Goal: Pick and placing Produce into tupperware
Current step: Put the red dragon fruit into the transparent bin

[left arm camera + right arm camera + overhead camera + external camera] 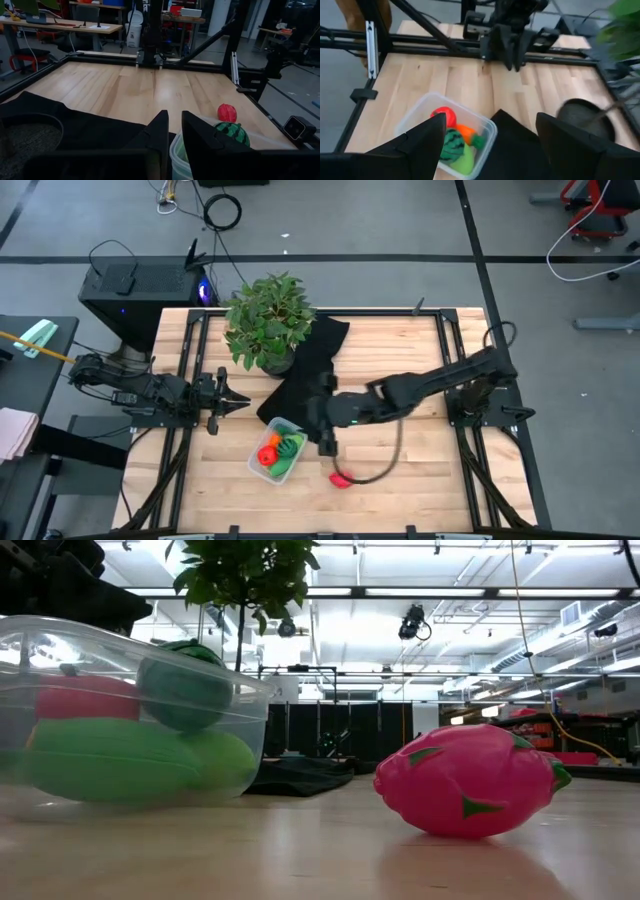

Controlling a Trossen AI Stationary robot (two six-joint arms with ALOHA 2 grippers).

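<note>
The clear tupperware (256, 463) stands on the table's near middle. It holds a red toy (445, 116), the orange carrot (465, 132), the dark green striped one (452, 143) and light green pieces (465, 160). A second red toy with green flecks (341, 478) lies on the wood to the container's right, on its side (465, 780). My right gripper (323, 432) hovers open and empty beside the container's right end, over the black cloth's edge (490, 125). My left gripper (232, 394) waits slightly open at the table's left, touching nothing.
A leafy potted plant (268, 320) stands at the far middle, on the black cloth (312, 360) that runs down toward the container. Metal frame rails (185, 370) edge the table on the left and right. Bare wood (420, 470) lies near and right.
</note>
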